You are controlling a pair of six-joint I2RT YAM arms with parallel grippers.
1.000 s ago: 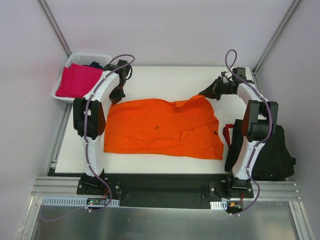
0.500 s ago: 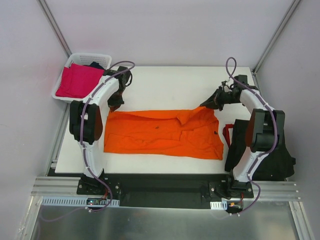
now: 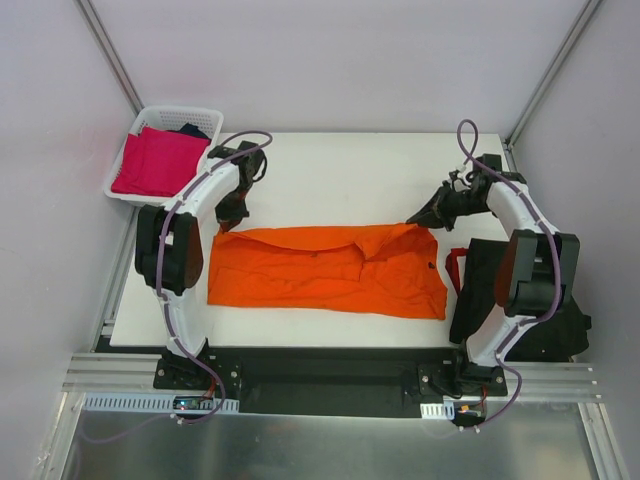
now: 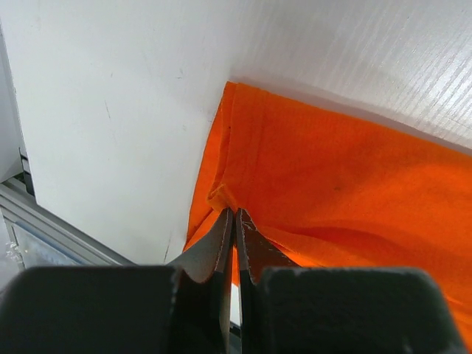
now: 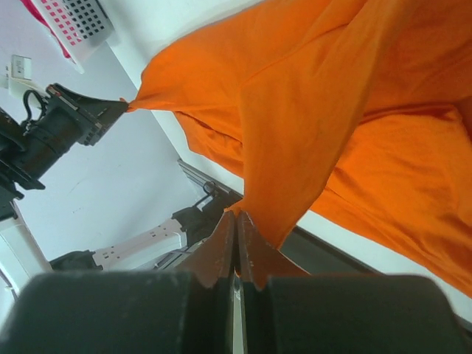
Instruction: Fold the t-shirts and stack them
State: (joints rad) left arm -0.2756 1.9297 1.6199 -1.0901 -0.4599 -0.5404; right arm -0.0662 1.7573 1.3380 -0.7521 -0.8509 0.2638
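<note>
Far left: white basket (image 3: 178, 109) off the table's corner, with a magenta-pink t-shirt (image 3: 155, 165) lying in it. Left gripper (image 3: 226, 224): I see the fingers clenched on the far-left corner of the orange t-shirt (image 3: 320, 278), cloth pinched between the tips. The shirt lies across the middle of the table (image 3: 340, 165), far edge raised between the grippers. Right gripper (image 3: 414, 218): clamped on the far-right corner. Black t-shirt (image 3: 548, 310) heaped at the table's right edge.

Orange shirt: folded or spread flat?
Partly folded: the orange shirt has its far edge doubled forward, corners pinched by left claw and right claw.
</note>
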